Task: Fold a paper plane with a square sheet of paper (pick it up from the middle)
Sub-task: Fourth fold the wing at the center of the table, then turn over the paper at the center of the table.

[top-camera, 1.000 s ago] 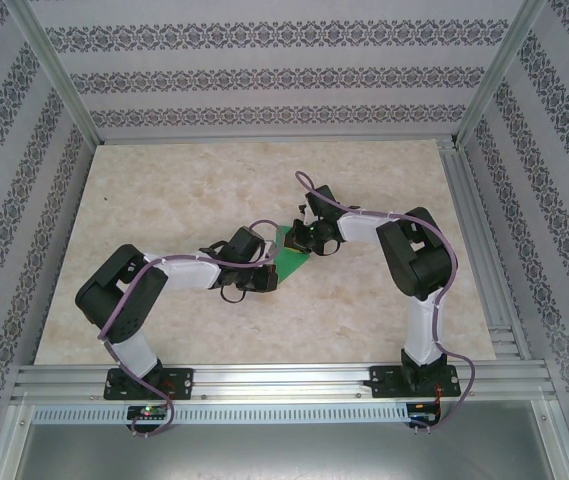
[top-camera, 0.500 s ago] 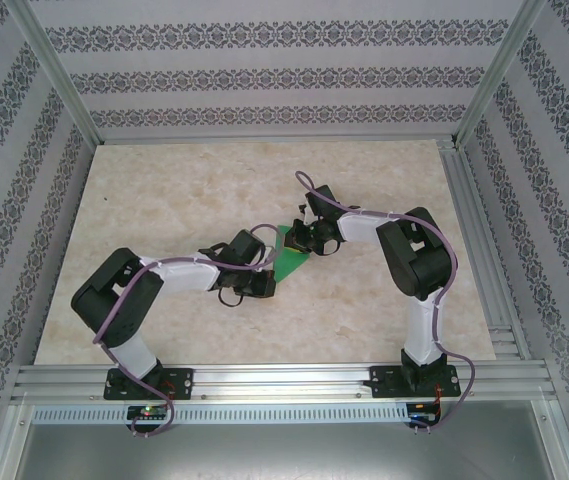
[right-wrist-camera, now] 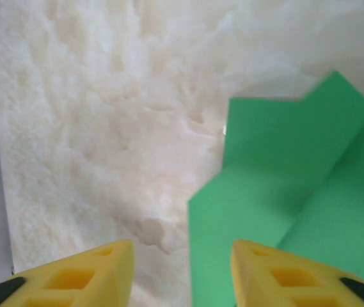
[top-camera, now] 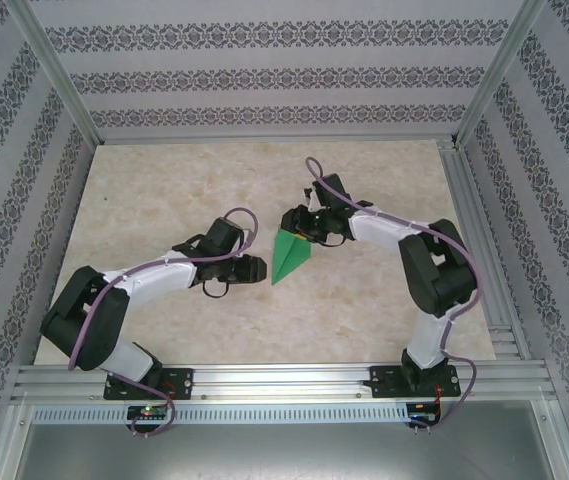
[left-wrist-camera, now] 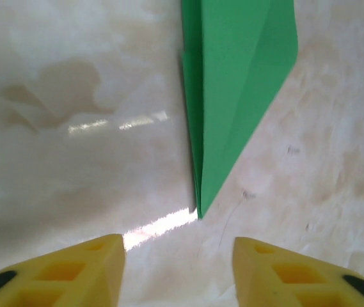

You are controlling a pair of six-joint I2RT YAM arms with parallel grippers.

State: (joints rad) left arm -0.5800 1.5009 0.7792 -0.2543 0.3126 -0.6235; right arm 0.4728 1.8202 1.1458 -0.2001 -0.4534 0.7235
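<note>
The pale table (top-camera: 154, 200) carries the green paper plane (top-camera: 288, 258) near its middle, lying loose. The left gripper (left-wrist-camera: 178, 262) stands spread and empty just short of the pointed tip. The right gripper (right-wrist-camera: 182, 265), also spread, seems to hover by the wide end.

I see bright, even light everywhere. White glare streaks shine on the smooth pale marble tabletop (left-wrist-camera: 54, 179).

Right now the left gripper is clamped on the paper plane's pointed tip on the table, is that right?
No: the left gripper is open, just short of the pointed tip of the paper plane on the table, as the left wrist view shows.
</note>
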